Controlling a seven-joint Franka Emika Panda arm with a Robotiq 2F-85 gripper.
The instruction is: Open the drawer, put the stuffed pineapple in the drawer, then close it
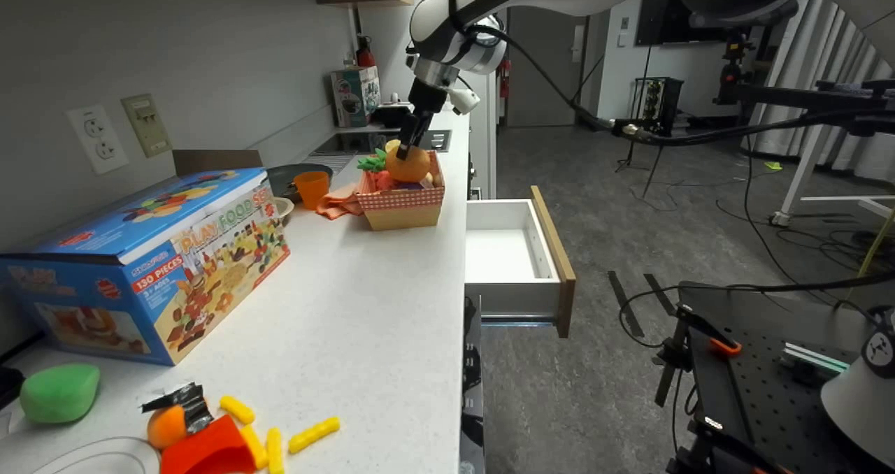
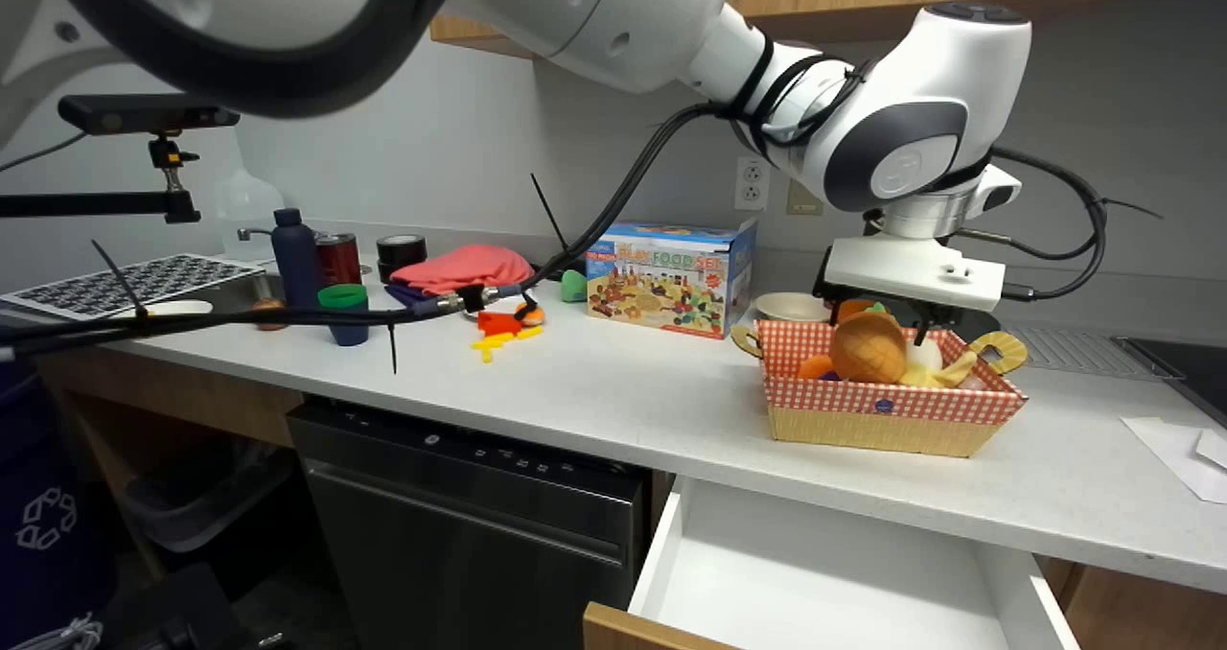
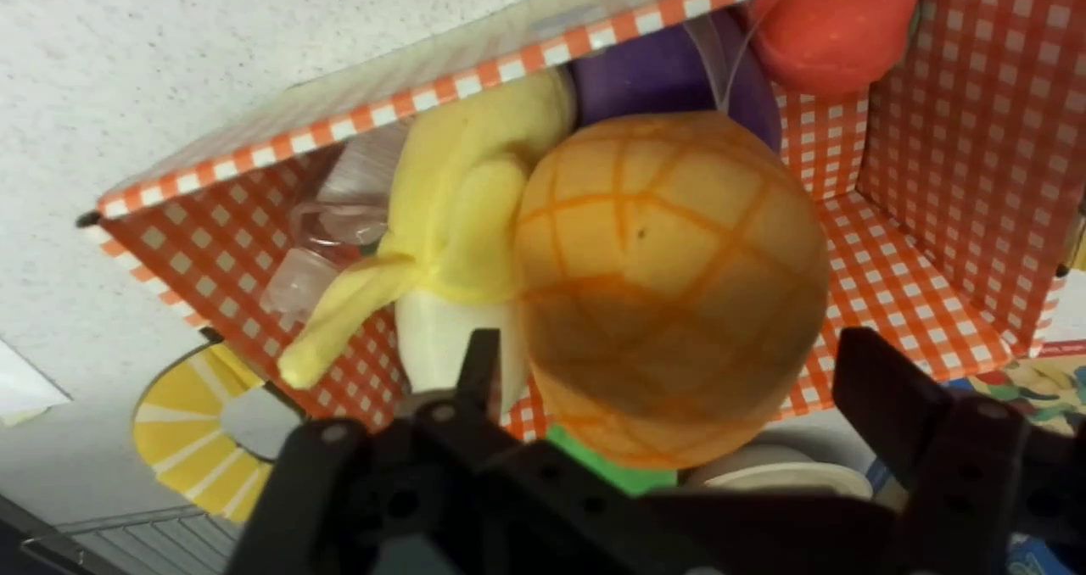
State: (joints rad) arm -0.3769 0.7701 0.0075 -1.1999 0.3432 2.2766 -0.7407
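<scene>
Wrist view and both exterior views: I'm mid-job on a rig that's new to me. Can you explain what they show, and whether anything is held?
The machine is one robot arm ending in a two-fingered gripper. Two pictures look on from outside it; the close-up is taken from its wrist, looking down into the basket. On the white counter stand that red-checked basket of toy food, a play food box and an orange cup, among other things. Nothing looks held: the jaws stand open, one on either side of the stuffed pineapple, which sits in the basket. Beneath the counter, the drawer is pulled open.
</scene>
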